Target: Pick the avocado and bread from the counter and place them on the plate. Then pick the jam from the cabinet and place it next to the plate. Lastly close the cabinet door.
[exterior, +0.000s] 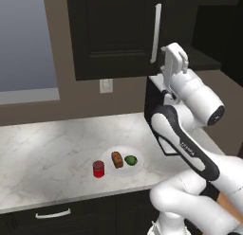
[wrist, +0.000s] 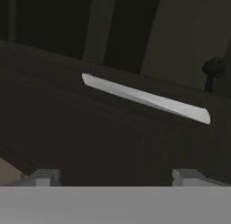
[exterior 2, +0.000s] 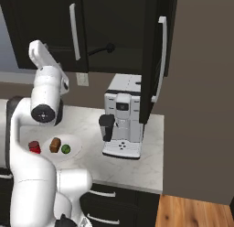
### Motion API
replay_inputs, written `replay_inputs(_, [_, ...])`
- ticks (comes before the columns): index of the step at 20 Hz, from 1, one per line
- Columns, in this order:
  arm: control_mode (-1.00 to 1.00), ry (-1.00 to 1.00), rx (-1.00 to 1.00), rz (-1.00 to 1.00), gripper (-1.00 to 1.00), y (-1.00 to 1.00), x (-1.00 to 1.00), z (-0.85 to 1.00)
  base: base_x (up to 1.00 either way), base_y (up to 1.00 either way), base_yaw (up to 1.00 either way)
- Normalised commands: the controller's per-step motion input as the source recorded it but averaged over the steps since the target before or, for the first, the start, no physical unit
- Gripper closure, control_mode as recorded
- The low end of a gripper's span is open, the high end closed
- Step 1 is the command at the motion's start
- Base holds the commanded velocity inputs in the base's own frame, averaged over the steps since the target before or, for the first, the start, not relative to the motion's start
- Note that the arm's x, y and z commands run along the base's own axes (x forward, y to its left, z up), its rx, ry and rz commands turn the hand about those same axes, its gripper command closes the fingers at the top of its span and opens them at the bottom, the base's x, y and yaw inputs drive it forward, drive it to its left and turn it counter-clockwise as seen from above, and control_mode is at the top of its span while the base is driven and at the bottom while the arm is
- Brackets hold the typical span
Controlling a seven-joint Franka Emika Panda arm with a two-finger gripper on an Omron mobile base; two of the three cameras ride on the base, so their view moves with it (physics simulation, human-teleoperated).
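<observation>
Plate (exterior: 138,168) flat on counter (exterior: 42,153), far below raised gripper (wrist: 115,175). Bread (exterior: 117,159) and avocado (exterior: 131,159) side by side on it. Red jam (exterior: 98,168) upright, touching plate's rim. Cabinet door (exterior: 118,30) directly ahead of the fingertips, silver handle (wrist: 145,98) close in front.

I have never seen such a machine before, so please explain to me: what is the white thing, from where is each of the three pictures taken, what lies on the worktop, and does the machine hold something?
The white thing is a robot arm in a simulated kitchen. Two pictures come from cameras behind the arm, one at its left and one at its right. The third looks along the gripper, close to a dark cabinet door and its silver handle.

On the counter lies a white plate with the bread and the avocado on it. The red jam stands just beside the plate. A coffee machine stands farther right.

The gripper is open and holds nothing.
</observation>
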Motion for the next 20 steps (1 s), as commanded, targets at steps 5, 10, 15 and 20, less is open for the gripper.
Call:
replay_inputs(5, [-1.0,0.23,0.05,-0.03,-1.0,-0.03,-0.97,0.39,0.0,0.0,0.0])
replay_inputs(10, [-1.0,0.45,0.05,-0.09,-1.0,-0.19,-0.82,0.22,0.0,0.0,0.0])
replay_inputs(15, [-1.0,0.48,0.03,-0.09,-1.0,-0.32,-0.68,0.01,0.0,0.0,0.0])
replay_inputs(20, [-1.0,0.39,0.04,-0.03,-1.0,-0.58,-0.42,-0.04,0.0,0.0,0.0])
